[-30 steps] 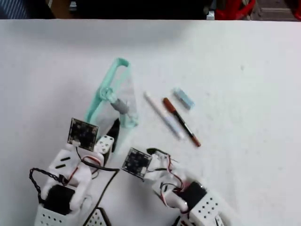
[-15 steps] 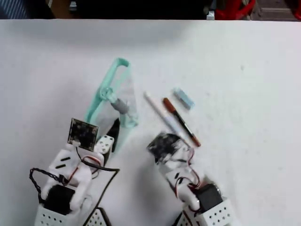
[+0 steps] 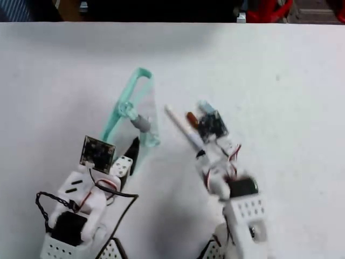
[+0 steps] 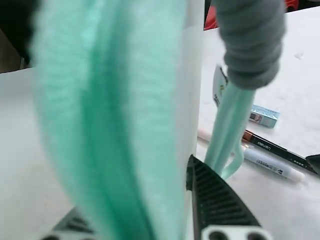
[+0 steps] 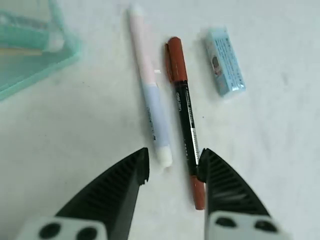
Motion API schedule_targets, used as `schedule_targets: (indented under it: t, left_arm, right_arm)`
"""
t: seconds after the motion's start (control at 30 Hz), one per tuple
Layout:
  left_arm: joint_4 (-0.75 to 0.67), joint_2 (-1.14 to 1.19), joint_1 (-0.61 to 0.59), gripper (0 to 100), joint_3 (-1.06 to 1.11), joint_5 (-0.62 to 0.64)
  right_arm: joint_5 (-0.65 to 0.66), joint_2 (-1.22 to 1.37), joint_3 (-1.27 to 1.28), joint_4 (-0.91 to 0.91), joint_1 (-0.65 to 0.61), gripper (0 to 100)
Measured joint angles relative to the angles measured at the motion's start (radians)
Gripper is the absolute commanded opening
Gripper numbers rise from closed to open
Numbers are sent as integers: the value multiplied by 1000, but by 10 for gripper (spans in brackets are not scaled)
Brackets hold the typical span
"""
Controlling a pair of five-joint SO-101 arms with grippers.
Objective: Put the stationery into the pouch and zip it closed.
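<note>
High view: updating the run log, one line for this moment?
left gripper: holds pouch | right gripper: open above pens | eraser: untouched

R tool (image 5: 173, 162) swung fwd, now over white pen (image 5: 150, 102) & red marker (image 5: 184, 120); pouch (image 3: 141, 76) shifted slightly

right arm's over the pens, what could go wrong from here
1. The open right hand hovers over the white pen's end, with the red pen running just beside one finger; closing may catch both pens or knock one aside.
2. The hand sits at the pens' ends, not their middles, so a gripped pen may tilt or swing.
</note>
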Motion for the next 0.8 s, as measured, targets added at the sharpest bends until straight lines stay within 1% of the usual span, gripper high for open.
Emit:
schedule_targets:
  t: [0.2, 0.37, 0.57, 0.77, 0.8]
  left_arm:
    - [0, 0, 0, 146, 0, 0]
    - [0, 0, 0, 146, 0, 0]
    - [0, 0, 0, 146, 0, 0]
    - [0, 0, 0, 146, 0, 0]
    - [0, 0, 0, 147, 0, 0]
  right_arm:
    - [-3, 465, -207, -29, 74, 163]
    - [-3, 677, -344, 26, 94, 163]
    - [-5, 713, -376, 37, 95, 163]
    - [-94, 657, -376, 37, 94, 157]
    - [-94, 649, -376, 37, 94, 142]
